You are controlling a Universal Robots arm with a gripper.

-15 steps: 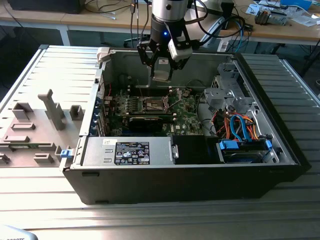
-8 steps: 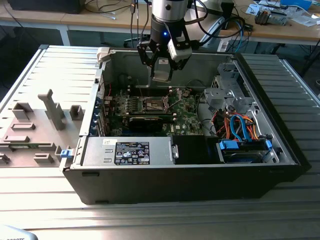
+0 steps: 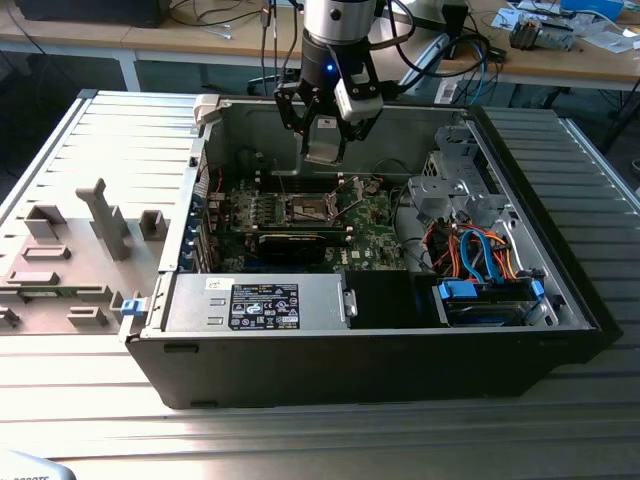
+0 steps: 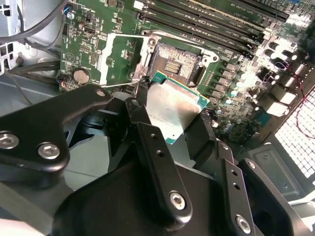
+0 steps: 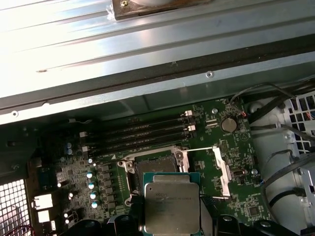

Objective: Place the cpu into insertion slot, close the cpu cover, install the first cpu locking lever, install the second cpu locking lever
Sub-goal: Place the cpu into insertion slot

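My gripper (image 3: 325, 143) hangs inside the open computer case, shut on the cpu (image 3: 326, 138). In both wrist views the cpu (image 4: 173, 104) (image 5: 172, 205) shows its grey metal top, held by its edges between the black fingers (image 4: 139, 105). It hovers above the motherboard, just short of the empty insertion slot (image 4: 173, 64) (image 5: 153, 165) (image 3: 308, 208). The cpu cover (image 4: 105, 63) (image 5: 222, 171) is a silver frame that stands flipped open beside the slot. A thin wire locking lever (image 5: 199, 148) (image 4: 118, 84) sticks out raised near the cover.
Black memory slots (image 5: 142, 132) run beside the socket. Cables (image 3: 470, 250) and a drive cage (image 3: 450, 185) fill the case's side at the exterior view's right. A power supply (image 3: 260, 305) lies along the front. Grey fixtures (image 3: 105, 220) stand on the table at the exterior view's left.
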